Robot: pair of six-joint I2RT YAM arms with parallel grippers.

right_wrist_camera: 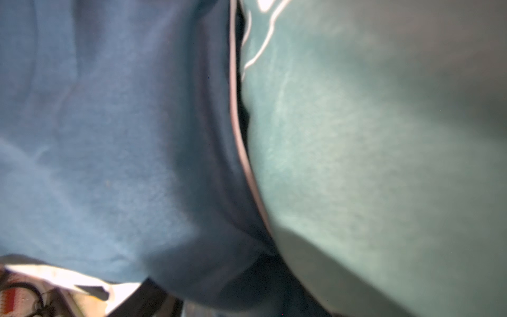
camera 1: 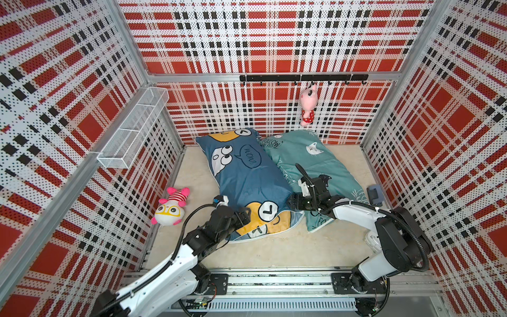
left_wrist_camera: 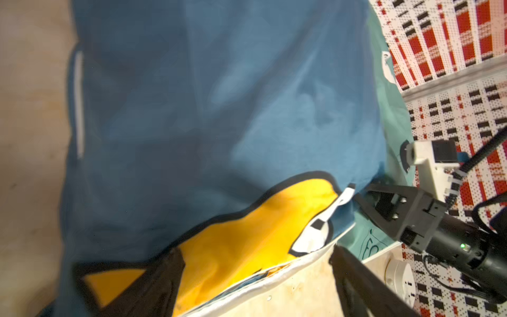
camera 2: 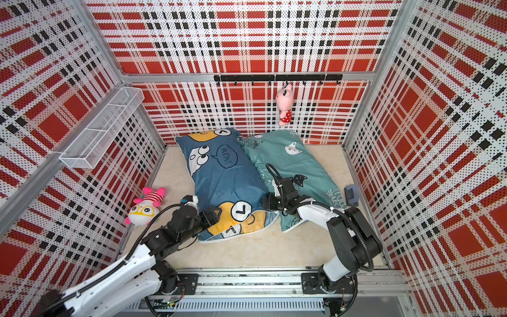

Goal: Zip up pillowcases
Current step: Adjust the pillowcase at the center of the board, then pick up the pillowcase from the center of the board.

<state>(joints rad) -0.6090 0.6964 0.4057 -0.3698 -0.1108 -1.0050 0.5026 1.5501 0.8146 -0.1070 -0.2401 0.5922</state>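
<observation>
Two pillowcases lie side by side on the beige floor in both top views: a dark blue one (camera 1: 247, 178) with yellow cartoon faces and a teal one (camera 1: 312, 162) with cat faces. My left gripper (camera 1: 247, 215) is open at the blue one's near left corner. In the left wrist view its dark fingers (left_wrist_camera: 156, 282) stand wide apart, and the white-piped near edge (left_wrist_camera: 274, 277) runs between them. My right gripper (camera 1: 292, 201) sits low where the two pillowcases meet, its jaws open (left_wrist_camera: 375, 200) beside the blue one's near right corner. The right wrist view shows mostly blurred blue fabric (right_wrist_camera: 109, 137) and teal fabric (right_wrist_camera: 384, 137).
A white plush toy with yellow glasses (camera 1: 171, 207) lies near the left wall. A pink plush (camera 1: 307, 105) hangs from the black hook rail (camera 1: 301, 78). A white wire basket (camera 1: 134, 129) is mounted on the left wall. A small grey device (camera 1: 374, 195) lies by the right wall.
</observation>
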